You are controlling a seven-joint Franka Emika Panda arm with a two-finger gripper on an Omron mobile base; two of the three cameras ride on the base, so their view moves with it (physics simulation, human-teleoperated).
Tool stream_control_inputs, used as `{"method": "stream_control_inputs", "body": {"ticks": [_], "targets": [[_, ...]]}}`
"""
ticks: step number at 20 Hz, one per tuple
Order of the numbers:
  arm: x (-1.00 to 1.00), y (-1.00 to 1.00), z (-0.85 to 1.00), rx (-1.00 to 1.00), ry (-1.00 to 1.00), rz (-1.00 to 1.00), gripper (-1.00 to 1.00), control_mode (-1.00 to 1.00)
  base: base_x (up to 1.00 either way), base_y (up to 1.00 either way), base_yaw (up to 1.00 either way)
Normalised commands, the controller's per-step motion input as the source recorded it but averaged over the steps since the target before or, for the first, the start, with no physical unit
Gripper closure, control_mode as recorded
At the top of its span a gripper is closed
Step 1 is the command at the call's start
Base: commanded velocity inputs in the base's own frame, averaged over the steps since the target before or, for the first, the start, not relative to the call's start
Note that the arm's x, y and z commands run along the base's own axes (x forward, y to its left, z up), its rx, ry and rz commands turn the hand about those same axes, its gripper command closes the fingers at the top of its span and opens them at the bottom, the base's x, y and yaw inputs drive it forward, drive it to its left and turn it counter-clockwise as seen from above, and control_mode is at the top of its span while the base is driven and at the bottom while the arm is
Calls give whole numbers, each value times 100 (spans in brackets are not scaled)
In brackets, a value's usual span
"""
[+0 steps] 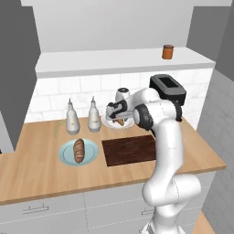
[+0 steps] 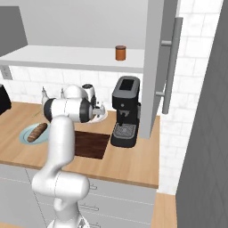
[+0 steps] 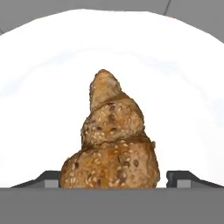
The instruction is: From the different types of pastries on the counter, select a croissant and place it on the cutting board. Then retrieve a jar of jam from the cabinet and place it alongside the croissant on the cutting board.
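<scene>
Croissant (image 3: 111,140) on white plate (image 3: 183,87), seeded, tapering away toward 12 o'clock in hand view, wide end nearest. Fingers (image 3: 47,178) spread open, one tip each side of wide end at 9 and 3 o'clock, not yet pressing. Best done by lowering a touch further, keeping croissant centred between tips, then closing gently across the thick part; pinching the narrow tip risks a slip, squeezing hard risks crushing. Straight lift before swinging, to clear plate rim. Gripper (image 1: 119,119) at plate behind board (image 1: 130,150), board at 6 o'clock from plate on counter (image 1: 36,173). Dark loaf (image 1: 79,150) on blue plate (image 1: 93,153) at 9 o'clock of board. Jar (image 1: 167,51) up on shelf (image 1: 91,61), untouched. Coffee machine (image 2: 126,111) at 3 o'clock of board.
</scene>
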Motion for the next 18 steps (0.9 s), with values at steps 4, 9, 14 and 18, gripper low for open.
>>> {"method": "stream_control_inputs", "body": {"ticks": [4,9,14,18], "targets": [[28,17,-37,-6,0,4,100,-100,0,0,0],[10,0,38,-1,3,1,100,-100,0,0,0],[-3,0,95,0,5,-1,100,-100,0,0,0],[-36,0,17,0,1,-2,100,-100,0,0,0]]}}
